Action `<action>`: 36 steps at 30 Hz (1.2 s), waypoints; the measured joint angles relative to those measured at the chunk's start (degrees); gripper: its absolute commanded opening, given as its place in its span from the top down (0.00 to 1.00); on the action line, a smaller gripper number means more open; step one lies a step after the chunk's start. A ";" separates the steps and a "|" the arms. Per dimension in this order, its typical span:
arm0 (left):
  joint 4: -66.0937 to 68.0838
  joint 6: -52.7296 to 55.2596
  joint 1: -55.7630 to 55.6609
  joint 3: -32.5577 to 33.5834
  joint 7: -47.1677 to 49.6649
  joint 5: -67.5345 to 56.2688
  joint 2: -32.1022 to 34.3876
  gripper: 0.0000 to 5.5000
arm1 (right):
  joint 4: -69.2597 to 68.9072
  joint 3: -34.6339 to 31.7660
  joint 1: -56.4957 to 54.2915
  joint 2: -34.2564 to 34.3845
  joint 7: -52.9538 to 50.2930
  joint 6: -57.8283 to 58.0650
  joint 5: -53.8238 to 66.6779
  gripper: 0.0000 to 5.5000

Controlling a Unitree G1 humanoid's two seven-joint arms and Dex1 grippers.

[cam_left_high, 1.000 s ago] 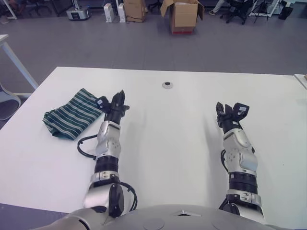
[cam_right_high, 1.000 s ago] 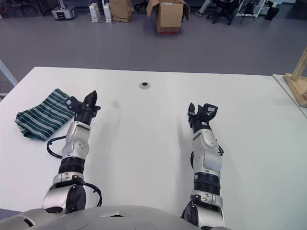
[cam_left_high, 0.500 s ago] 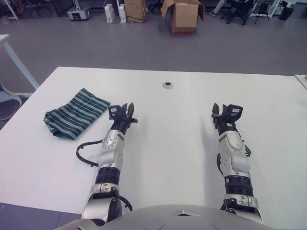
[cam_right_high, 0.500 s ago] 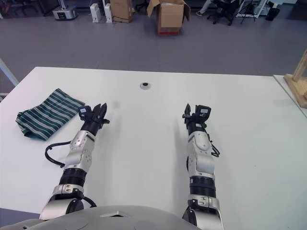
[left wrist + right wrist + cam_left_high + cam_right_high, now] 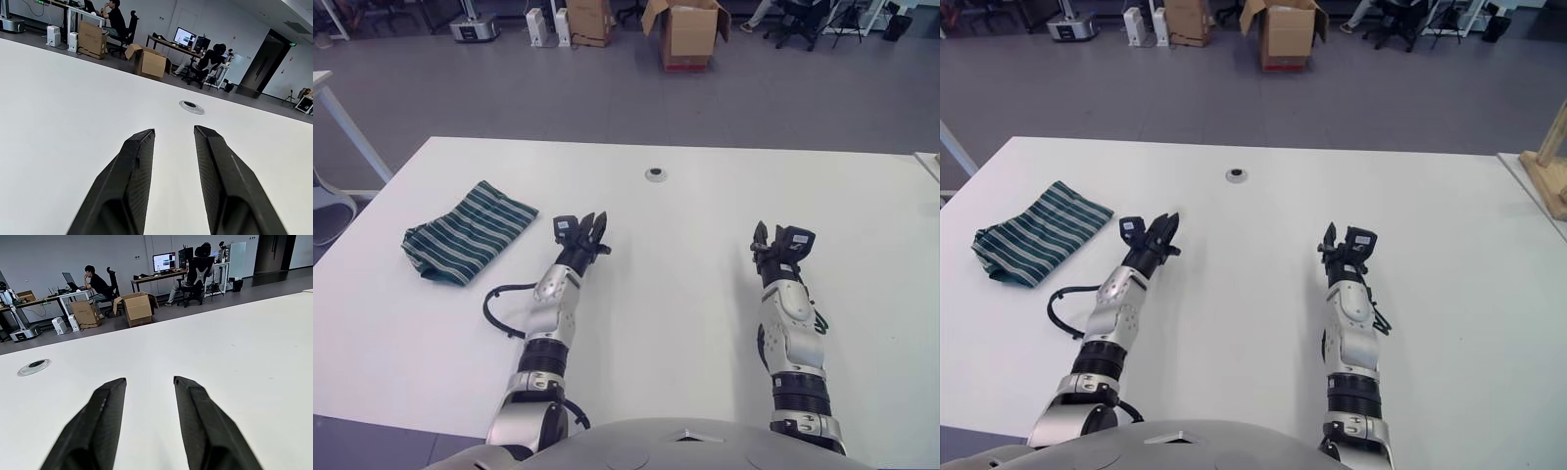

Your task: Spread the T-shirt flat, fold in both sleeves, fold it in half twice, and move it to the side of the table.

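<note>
Left arm stretched forward low over the white counter (image 5: pixel 685 294), forearm slanting a little toward the middle, elbow near the front edge. Left gripper (image 5: pixel 594 219) aimed at the far edge and stopping well short of it. Black fingers (image 5: pixel 134 166) spread a moderate gap apart, almost parallel, tips turned slightly inward, gripping nothing, with bare counter between and ahead of them.

Right arm extended likewise on the right half of the counter, forearm close to straight ahead, wrist level with the left one. Right gripper (image 5: pixel 766 238) also facing the far edge. Fingers (image 5: pixel 195 416) parted about as widely as the left pair, empty, with plain white surface in the gap. Hard to tell whether either pair rests on the counter or hangs just above it.

T-shirt (image 5: pixel 468 231) lying near the left edge, toward the far left corner: a folded, green-and-white striped bundle, somewhat rumpled at its near end. Apart from the left gripper, off to its outer side, untouched by either arm.

Small round grommet (image 5: pixel 655 174) set into the counter near the middle of the far edge, ahead of and between the two grippers.
</note>
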 measured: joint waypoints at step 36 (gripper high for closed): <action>-1.13 1.55 3.47 2.35 3.73 0.02 0.91 0.73 | -2.68 0.02 1.91 -6.77 0.36 0.37 -2.30 0.67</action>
